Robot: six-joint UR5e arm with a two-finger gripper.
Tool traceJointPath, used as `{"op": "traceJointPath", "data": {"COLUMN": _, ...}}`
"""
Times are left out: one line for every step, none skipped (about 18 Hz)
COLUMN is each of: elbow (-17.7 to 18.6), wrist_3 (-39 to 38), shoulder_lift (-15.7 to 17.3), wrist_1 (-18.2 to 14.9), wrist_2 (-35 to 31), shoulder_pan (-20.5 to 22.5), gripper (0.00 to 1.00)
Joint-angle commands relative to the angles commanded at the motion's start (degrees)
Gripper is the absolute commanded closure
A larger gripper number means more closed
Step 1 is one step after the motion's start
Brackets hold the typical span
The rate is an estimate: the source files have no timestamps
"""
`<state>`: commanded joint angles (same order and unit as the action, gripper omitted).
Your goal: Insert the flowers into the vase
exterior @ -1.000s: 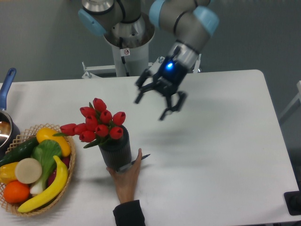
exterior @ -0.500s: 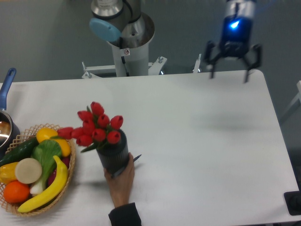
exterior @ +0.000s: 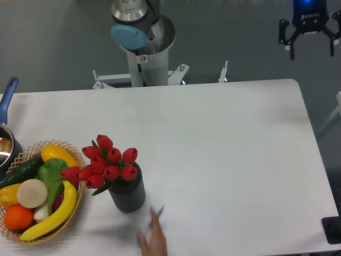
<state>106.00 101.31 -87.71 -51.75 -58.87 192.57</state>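
Black two-finger gripper [exterior: 309, 49] gone from table's far right edge to top right corner of view, off table, fingers spread, nothing held. Human hand [exterior: 153, 241] off vase, blurred at near edge. Red tulip bunch [exterior: 106, 164] stands in dark grey ribbed vase [exterior: 128, 193], beside wicker fruit basket [exterior: 37, 196], on white table [exterior: 224, 154].

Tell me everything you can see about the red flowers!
The flowers are a bunch of red tulip buds, all closed, with green leaves poking out underneath. They look smooth, maybe plastic. Their stems go down into the dark grey ribbed vase, which stands upright on the white table. The bunch leans left, toward the wicker basket of fruit. Only the vase touches them.
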Motion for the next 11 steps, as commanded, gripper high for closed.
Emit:
{"op": "traceJointPath", "data": {"elbow": -1.31, "wrist_3": 2.64, "shoulder_lift": 0.00, "wrist_1": -2.89, "wrist_2": -1.15, "shoulder_pan": 0.00, "gripper": 0.00}}
{"op": "traceJointPath", "data": {"elbow": -2.89, "wrist_3": 5.01, "shoulder_lift": -0.09, "wrist_1": -6.49, "wrist_2": -2.55, "shoulder_pan": -0.18, "gripper": 0.00}}
{"op": "traceJointPath", "data": {"elbow": -4.39, "wrist_3": 7.73, "shoulder_lift": -0.09, "wrist_1": -9.92, "wrist_2": -4.39, "shoulder_pan": -0.18, "gripper": 0.00}}
{"op": "traceJointPath", "data": {"elbow": -5.80, "wrist_3": 11.15, "shoulder_lift": -0.09, "wrist_1": -12.91, "wrist_2": -6.41, "shoulder_pan": 0.34, "gripper": 0.00}}
{"op": "traceJointPath", "data": {"elbow": -7.46, "wrist_3": 14.41, "shoulder_lift": -0.17, "wrist_1": -16.42, "wrist_2": -8.52, "shoulder_pan": 0.35, "gripper": 0.00}}
{"op": "traceJointPath", "data": {"elbow": -8.78, "wrist_3": 16.96, "shoulder_lift": -0.70, "wrist_1": -20.28, "wrist_2": -10.72, "shoulder_pan": 0.44, "gripper": 0.00}}
{"op": "traceJointPath", "data": {"elbow": -9.84, "wrist_3": 19.42, "shoulder_lift": -0.88, "wrist_1": -23.37, "wrist_2": -12.04, "shoulder_pan": 0.61, "gripper": 0.00}}
{"op": "traceJointPath", "data": {"elbow": -9.94, "wrist_3": 21.71, "shoulder_lift": -0.88, "wrist_1": -24.62, "wrist_2": -12.32, "shoulder_pan": 0.96, "gripper": 0.00}}
{"op": "traceJointPath", "data": {"elbow": -10.03, "wrist_3": 23.39, "shoulder_lift": -0.88, "wrist_1": -25.33, "wrist_2": -12.32, "shoulder_pan": 1.57, "gripper": 0.00}}
{"op": "traceJointPath", "data": {"elbow": -9.94, "wrist_3": 24.80, "shoulder_lift": -0.97, "wrist_1": -25.42, "wrist_2": -12.32, "shoulder_pan": 1.93, "gripper": 0.00}}
{"op": "traceJointPath", "data": {"elbow": -9.77, "wrist_3": 26.38, "shoulder_lift": -0.97, "wrist_1": -25.51, "wrist_2": -12.49, "shoulder_pan": 2.02, "gripper": 0.00}}
